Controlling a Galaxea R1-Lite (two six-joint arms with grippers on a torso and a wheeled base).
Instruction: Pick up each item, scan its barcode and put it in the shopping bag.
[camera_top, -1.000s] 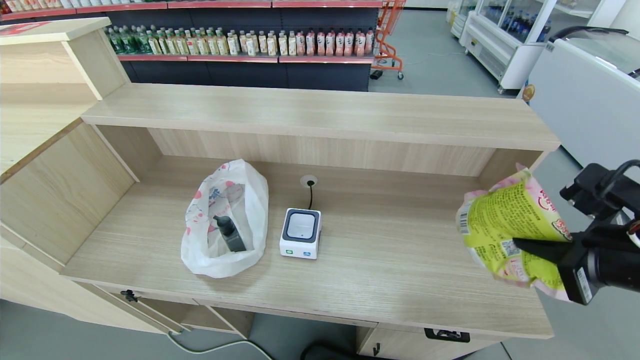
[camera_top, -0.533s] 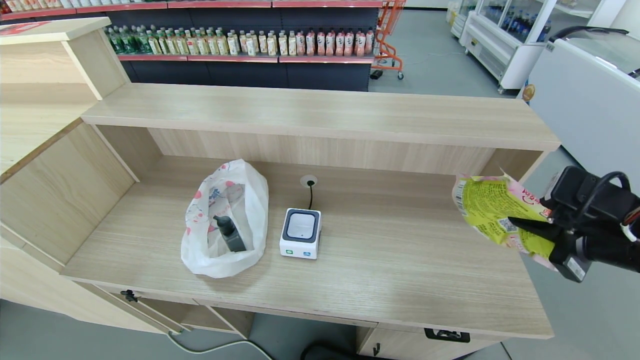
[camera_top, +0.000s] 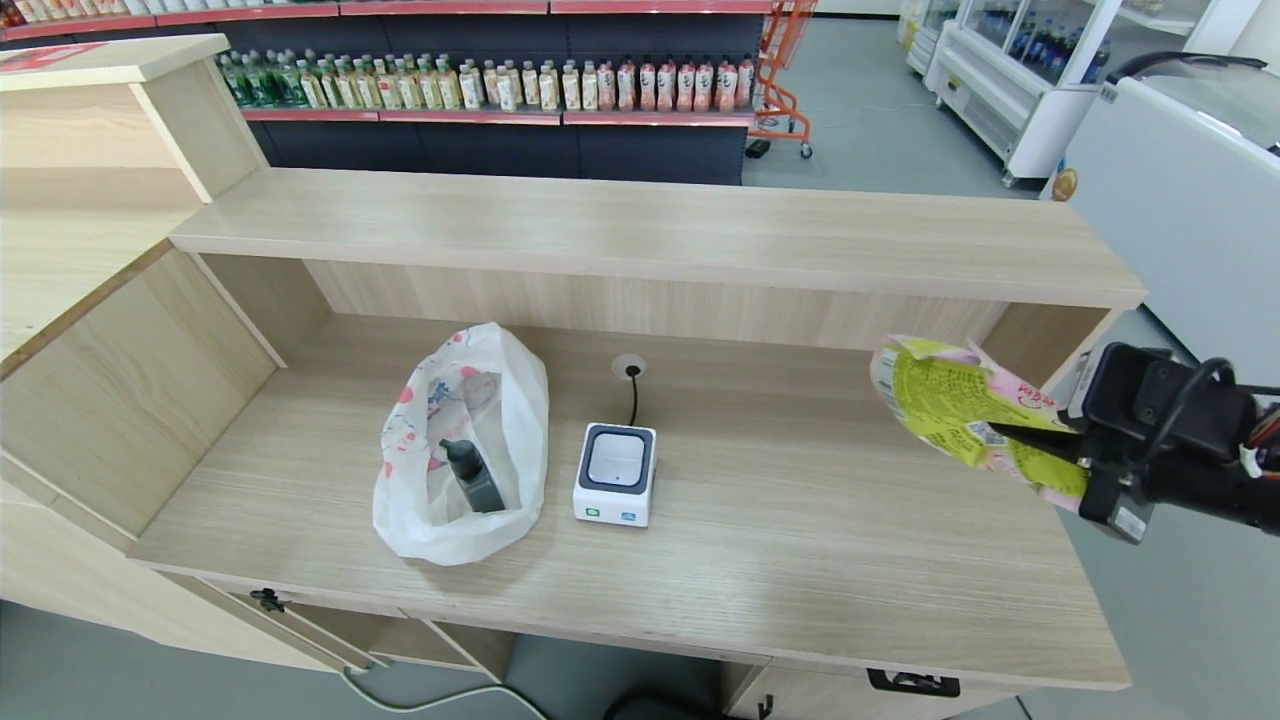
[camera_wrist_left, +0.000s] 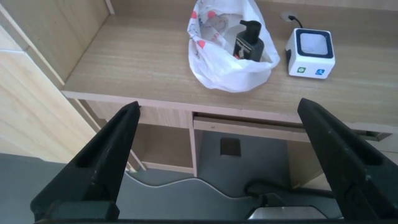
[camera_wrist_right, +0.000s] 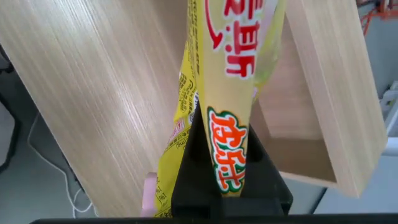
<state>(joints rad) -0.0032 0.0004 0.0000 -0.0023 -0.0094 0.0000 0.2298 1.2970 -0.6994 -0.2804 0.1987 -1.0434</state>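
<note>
1. One packet is in play. My right gripper (camera_top: 1022, 437) is clamped on the yellow-and-pink snack packet (camera_top: 950, 400), fingers pinched onto its lower end. I'm holding it in the air by the right end of the counter (camera_top: 800, 540).
2. Just changed: over the last second I've swung the packet up and inward from off the counter's right corner. It has tipped from near upright to lying flatter, printed yellow face towards the head camera.
3. The head camera nudged too, so the whole scene slid a touch. The scanner and bag themselves haven't budged.
4. The scanner (camera_top: 616, 487) sits mid-counter with its window up, well apart from the packet and off to its left.
5. The shopping bag (camera_top: 400, 500) lies just beside the scanner on its far side, mouth open, with a dark pump bottle (camera_top: 472, 480) already inside.
6. My left gripper (camera_wrist_left: 219, 106) hangs well above counter height in front of the counter edge, fingers spread wide, holding nothing.
7. What it means: the pick looks done and the scan is not yet made. I reckon the packet must travel left over the scanner window and roll its code face downward, then go into the bag.
</note>
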